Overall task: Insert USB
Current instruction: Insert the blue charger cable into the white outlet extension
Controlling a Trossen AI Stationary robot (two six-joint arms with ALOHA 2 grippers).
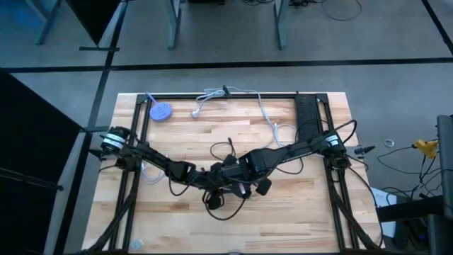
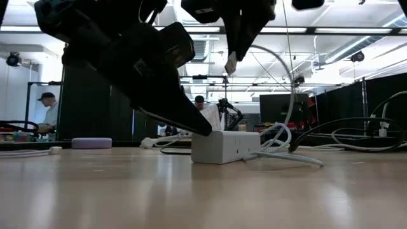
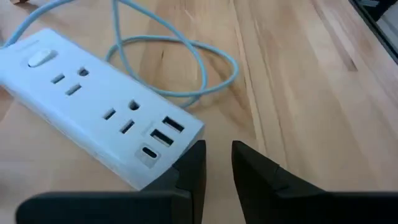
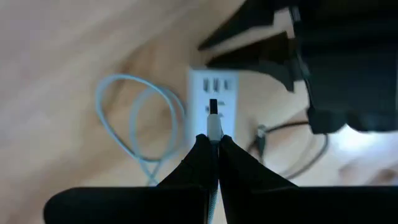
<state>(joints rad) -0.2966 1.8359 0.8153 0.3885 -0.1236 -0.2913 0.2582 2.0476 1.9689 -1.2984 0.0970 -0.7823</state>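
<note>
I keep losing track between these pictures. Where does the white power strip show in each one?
High view: hidden under the two grippers at table centre.
Low view: power strip at centre, on the table.
Left wrist view: upper left, beside the left gripper.
Right wrist view: centre, beyond the USB plug.
Shared landmark: its looped pale cable.

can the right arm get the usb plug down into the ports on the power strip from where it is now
Probably yes. The right gripper holds the USB plug above the power strip, near its USB ports. The left gripper sits beside that end, not over the ports.
</note>
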